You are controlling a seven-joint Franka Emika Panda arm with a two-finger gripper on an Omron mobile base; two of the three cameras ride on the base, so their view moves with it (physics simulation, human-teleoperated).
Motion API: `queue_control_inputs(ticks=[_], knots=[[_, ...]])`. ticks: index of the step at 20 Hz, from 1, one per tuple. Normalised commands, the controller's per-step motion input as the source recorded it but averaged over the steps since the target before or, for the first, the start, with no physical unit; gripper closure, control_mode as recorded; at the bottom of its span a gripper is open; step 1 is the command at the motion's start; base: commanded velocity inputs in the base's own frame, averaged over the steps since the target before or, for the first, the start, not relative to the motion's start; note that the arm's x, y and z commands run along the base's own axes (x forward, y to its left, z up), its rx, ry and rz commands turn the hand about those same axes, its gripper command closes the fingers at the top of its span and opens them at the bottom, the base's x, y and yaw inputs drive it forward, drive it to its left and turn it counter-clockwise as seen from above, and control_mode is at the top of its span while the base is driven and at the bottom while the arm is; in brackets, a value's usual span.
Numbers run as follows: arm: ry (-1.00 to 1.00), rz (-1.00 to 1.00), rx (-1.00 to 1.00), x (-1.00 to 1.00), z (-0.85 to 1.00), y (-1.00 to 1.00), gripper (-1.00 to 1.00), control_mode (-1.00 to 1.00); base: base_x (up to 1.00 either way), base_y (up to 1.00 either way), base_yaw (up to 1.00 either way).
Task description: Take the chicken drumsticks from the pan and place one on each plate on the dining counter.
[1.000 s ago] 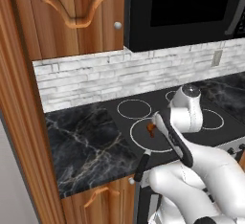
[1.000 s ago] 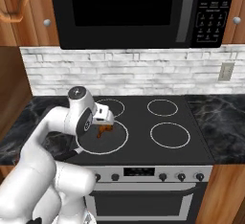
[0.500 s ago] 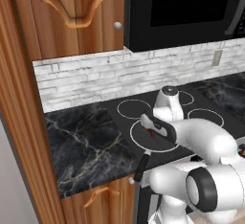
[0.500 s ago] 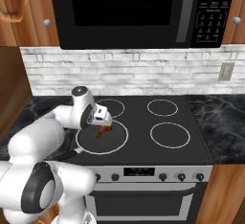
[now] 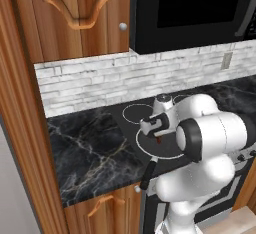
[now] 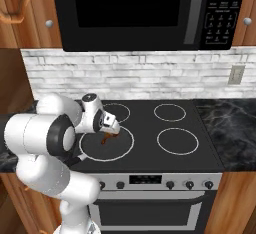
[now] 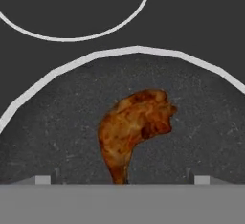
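Claw (image 7: 122, 180) lower over pan (image 7: 57, 122); drumstick (image 7: 134, 127) bone end toward claw.

Legible text: none | microwave keypad (image 6: 221, 10), at 1 o'clock in the right base view: pale button marks, too small to read | stove control panel (image 6: 152, 180), at 6 o'clock: small display, nothing readable

A drumstick (image 7: 135, 129) lies in the pan (image 7: 57, 137) on the stove (image 6: 200, 158), left front.
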Motion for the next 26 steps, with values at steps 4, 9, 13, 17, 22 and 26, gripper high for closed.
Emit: queue_control_inputs(ticks=[4,9,13,17,22,26], knots=[[0.07,-0.12,0.00,0.57,-0.47,0.00,-1.00,-1.00,0.00,0.00,0.00],[0.05,-0.16,0.00,0.34,-0.52,0.00,-1.00,-1.00,0.00,0.00,0.00],[0.02,-0.24,0.00,0.02,-0.61,-0.02,-1.00,-1.00,0.00,0.00,0.00],[0.01,-0.29,0.00,-0.04,-0.65,-0.11,1.00,-1.00,0.00,0.00,0.00],[0.00,-0.30,0.00,-0.28,-0.51,-0.40,1.00,-1.00,0.00,0.00,0.00],[-0.15,-0.29,0.02,-0.52,-0.33,-0.36,1.00,-1.00,0.00,0.00,0.00]])
